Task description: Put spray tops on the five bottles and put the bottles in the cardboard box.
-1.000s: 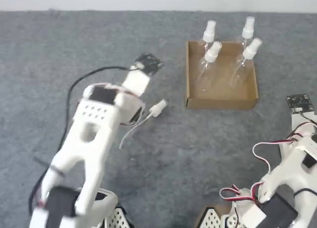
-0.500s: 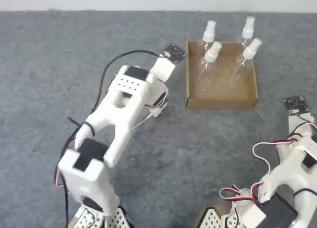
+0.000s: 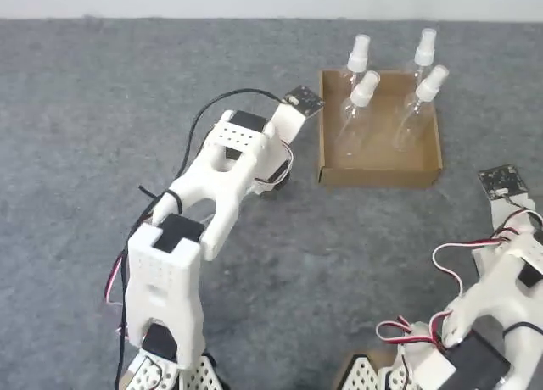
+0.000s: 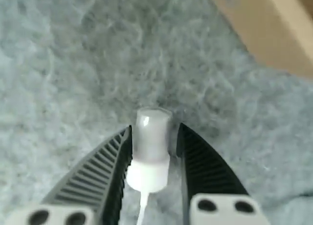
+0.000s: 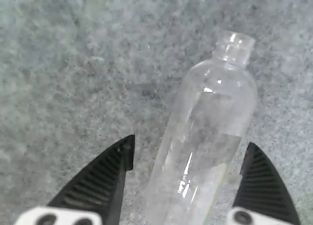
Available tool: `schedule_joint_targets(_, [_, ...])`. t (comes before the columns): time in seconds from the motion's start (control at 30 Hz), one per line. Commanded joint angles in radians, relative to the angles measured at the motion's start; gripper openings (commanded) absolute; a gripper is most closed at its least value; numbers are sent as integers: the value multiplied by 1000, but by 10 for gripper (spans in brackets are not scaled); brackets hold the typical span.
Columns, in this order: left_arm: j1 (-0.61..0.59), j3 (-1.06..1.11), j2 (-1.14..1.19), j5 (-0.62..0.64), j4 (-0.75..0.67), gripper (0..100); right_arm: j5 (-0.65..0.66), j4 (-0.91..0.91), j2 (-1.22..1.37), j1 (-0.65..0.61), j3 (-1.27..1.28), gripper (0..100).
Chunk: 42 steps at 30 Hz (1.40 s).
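Observation:
A white spray top (image 4: 149, 137) lies on the grey carpet between the fingers of my left gripper (image 4: 154, 129). The fingers are open and stand close on either side of it. In the high view the left arm (image 3: 246, 148) stretches toward the left wall of the cardboard box (image 3: 379, 176) and covers the spray top. Several clear bottles (image 3: 361, 93) with spray tops stand in the box. A clear bottle without a top (image 5: 205, 132) lies on the carpet, and my right gripper (image 5: 188, 146) is open astride it. The right arm (image 3: 501, 280) is at the near right.
Grey carpet covers the whole table. A corner of the cardboard box (image 4: 274, 24) sits just beyond the spray top. Cables (image 3: 445, 263) loop off both arms. Open carpet lies in front of the box, between the two arms.
The left arm has swung forward and right toward the box, covering the spray top that lay in plain sight a second ago. The right arm's wrist has shifted slightly.

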Motion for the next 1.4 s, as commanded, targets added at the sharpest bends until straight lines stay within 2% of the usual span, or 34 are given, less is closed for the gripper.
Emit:
schedule_joint_targets(0.0, [-5,-47,-12,9,14,120,15,8,5,-5,-63,284])
schedule_joint_targets(0.13, [-17,-47,-15,31,21,4,15,8,5,-5,-63,284])
schedule_joint_targets(0.27, [-38,-36,-51,63,68,10,12,8,2,-5,-63,284])
schedule_joint_targets(0.4, [-54,68,-170,68,77,10,9,8,-5,-4,-63,284])
schedule_joint_targets(0.63, [-57,479,-480,72,-92,10,8,18,-5,-4,-63,282])
schedule_joint_targets(0.87, [-132,783,-738,74,-270,11,8,18,-5,-4,-64,282])
schedule_joint_targets(1.07, [-152,958,-850,74,-362,11,8,21,-7,16,-89,284])
schedule_joint_targets(1.2, [-157,1027,-898,74,-431,11,-46,148,-7,8,-192,284])
schedule_joint_targets(1.37, [-158,1029,-896,74,-425,11,-75,288,5,-19,-331,285])
